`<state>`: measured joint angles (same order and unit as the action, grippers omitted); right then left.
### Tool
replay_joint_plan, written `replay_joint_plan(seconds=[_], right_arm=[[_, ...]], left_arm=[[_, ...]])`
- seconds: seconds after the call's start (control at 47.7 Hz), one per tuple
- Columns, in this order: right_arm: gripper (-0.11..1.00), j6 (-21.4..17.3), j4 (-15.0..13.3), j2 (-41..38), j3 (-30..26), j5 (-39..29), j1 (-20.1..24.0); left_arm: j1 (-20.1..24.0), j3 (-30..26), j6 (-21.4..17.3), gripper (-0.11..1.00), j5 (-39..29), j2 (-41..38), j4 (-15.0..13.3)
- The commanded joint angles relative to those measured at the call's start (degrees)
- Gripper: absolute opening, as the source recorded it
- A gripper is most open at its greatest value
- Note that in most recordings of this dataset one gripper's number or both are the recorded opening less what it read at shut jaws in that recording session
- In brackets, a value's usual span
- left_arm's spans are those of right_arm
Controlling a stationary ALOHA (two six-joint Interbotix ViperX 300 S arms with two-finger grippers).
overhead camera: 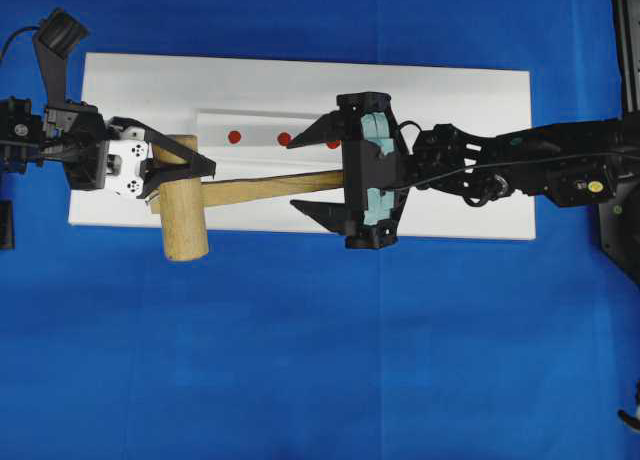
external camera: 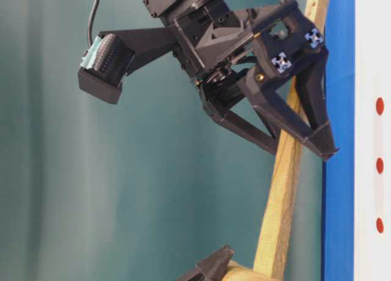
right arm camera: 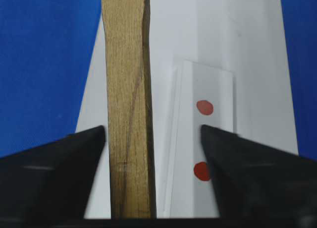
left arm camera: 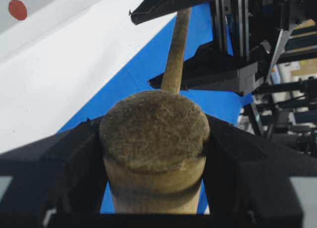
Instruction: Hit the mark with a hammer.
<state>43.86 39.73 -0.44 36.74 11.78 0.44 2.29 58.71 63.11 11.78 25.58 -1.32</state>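
I had the left end effector (overhead camera: 178, 166) pinching the hammer (overhead camera: 185, 212) by its thick head, holding it above the white board (overhead camera: 480, 110) on the blue worktop (overhead camera: 300, 360), the handle running toward the right arm. The right end effector (overhead camera: 315, 172) stood spread, one finger either side of the handle with daylight showing on both sides in its wrist view. Three red dots sat in a row on the paper strip (overhead camera: 260, 120) just beyond the handle; I could not tell which was the mark.
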Motion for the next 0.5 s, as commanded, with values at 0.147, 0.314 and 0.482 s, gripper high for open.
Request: replay_joint_plan(seconds=[0.147,0.314,0.482], right_arm=[[0.10,0.09,-1.23,0.79,-0.44,-0.35,0.00],[0.07,0.09,-1.41,0.79,-0.62,-0.70,0.09],[0.07,0.09,-1.41,0.79,-0.70,-0.88,0.09]], left_arm=[[-0.44,-2.20,1.76,0.45,0.35,0.88,-0.09],[-0.44,-2.20,2.55,0.45,0.35,0.88,0.09],[-0.44,-2.20,2.02,0.45,0.44,0.88,0.18]])
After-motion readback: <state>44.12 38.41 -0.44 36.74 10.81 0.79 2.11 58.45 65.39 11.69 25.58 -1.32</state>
